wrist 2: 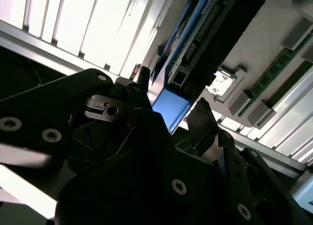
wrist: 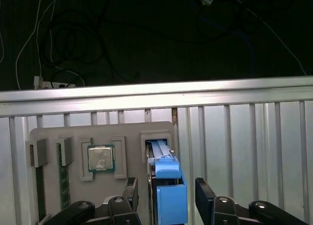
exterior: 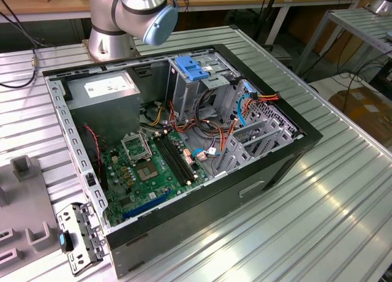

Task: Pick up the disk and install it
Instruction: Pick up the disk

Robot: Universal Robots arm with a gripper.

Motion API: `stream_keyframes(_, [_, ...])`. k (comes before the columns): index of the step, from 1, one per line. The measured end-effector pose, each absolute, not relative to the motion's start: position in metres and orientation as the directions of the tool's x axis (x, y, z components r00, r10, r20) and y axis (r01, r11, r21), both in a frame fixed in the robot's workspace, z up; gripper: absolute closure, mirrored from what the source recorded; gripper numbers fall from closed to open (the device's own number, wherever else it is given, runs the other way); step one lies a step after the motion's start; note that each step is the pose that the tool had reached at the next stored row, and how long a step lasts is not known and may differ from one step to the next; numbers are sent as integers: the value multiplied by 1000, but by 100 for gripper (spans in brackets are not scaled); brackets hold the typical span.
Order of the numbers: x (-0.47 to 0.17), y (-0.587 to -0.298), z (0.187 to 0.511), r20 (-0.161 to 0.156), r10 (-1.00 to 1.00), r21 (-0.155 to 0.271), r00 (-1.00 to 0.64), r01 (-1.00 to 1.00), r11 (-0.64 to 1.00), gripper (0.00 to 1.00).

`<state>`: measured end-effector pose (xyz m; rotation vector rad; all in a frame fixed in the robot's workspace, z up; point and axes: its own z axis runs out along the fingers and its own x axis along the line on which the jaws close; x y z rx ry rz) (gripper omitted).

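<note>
The gripper [wrist: 166, 185] hangs released in the first wrist view. Its 2 dark fingers [wrist: 131, 188] are spread to either side of the disk [wrist: 165, 166], with a gap on each side.

The disk stands on edge in a slot of a grey tray [wrist: 73, 137], blue rail uppermost. The same tray holds a processor chip [wrist: 100, 158] and a green memory stick [wrist: 62, 181].

The tray lies on the ribbed aluminium surface [wrist: 244, 142], close to its edge rail [wrist: 156, 93]. Past that edge the floor is dark and strewn with loose cables [wrist: 54, 49].

In the exterior view an open computer case [exterior: 202, 214] sits mid-surface, and the arm's base [exterior: 109, 40] stands near the far edge. A wooden bench [exterior: 245, 1] runs behind it. At the exterior view's right are a second slatted table [exterior: 361, 30] and a cardboard box [exterior: 361, 104].
</note>
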<state>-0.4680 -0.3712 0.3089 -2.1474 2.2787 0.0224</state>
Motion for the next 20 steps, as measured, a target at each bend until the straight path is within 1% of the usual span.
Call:
stream_keyframes(7, [-468, -371, 309, -15, -998, 4, -59, -998, 59, 42])
stream_keyframes(13, [-468, -370, 305, -9, -998, 13, -59, -998, 59, 42])
stream_keyframes(17, [-468, -361, 303, -7, -998, 13, -59, -998, 59, 42])
stream_keyframes(20, [-468, -362, 302, -2, -998, 13, -59, -998, 59, 42])
